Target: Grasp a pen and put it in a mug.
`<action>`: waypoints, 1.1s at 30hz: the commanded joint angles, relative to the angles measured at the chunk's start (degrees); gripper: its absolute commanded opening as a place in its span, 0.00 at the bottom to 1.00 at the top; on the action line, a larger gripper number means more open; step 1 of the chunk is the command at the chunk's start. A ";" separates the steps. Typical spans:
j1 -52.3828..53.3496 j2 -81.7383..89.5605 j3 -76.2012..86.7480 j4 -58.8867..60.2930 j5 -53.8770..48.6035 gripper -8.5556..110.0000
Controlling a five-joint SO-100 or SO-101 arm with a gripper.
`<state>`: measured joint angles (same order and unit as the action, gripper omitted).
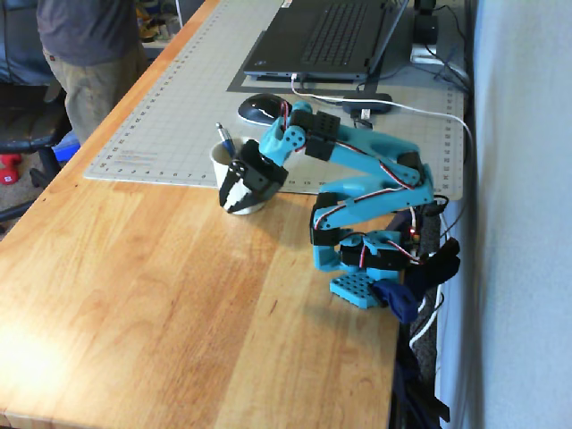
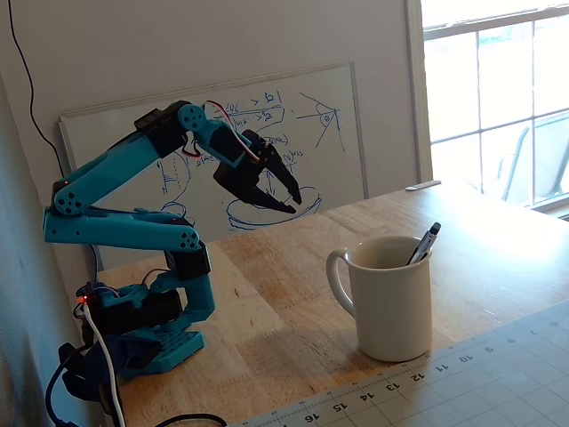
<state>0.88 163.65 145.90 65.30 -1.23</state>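
Observation:
The cream-white mug [image 2: 391,302] stands on the wooden table just off the cutting mat's edge. The dark blue pen [image 2: 425,242] leans inside it, its silvery end sticking out above the rim. In a fixed view, the pen [image 1: 225,140] rises from the mug [image 1: 217,159], which the gripper mostly covers. My gripper [image 1: 241,204] hangs low on the near side of the mug, jaws spread and empty. In a fixed view from the side, the gripper [image 2: 300,200] points down at the table between the arm's base and the mug, apart from it.
A black mouse [image 1: 259,107] and a laptop [image 1: 331,36] lie on the grey cutting mat [image 1: 170,116] behind the mug. A person [image 1: 89,54] stands past the table's left edge. A whiteboard [image 2: 338,116] leans on the wall behind the arm.

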 commanded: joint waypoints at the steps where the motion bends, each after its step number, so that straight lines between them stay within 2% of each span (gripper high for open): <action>1: -0.26 8.96 5.45 1.76 -2.90 0.10; 11: 0.09 28.13 21.01 9.32 -5.10 0.10; 33: 0.18 28.39 19.51 11.16 -5.01 0.09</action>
<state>0.88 190.46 167.52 76.90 -5.80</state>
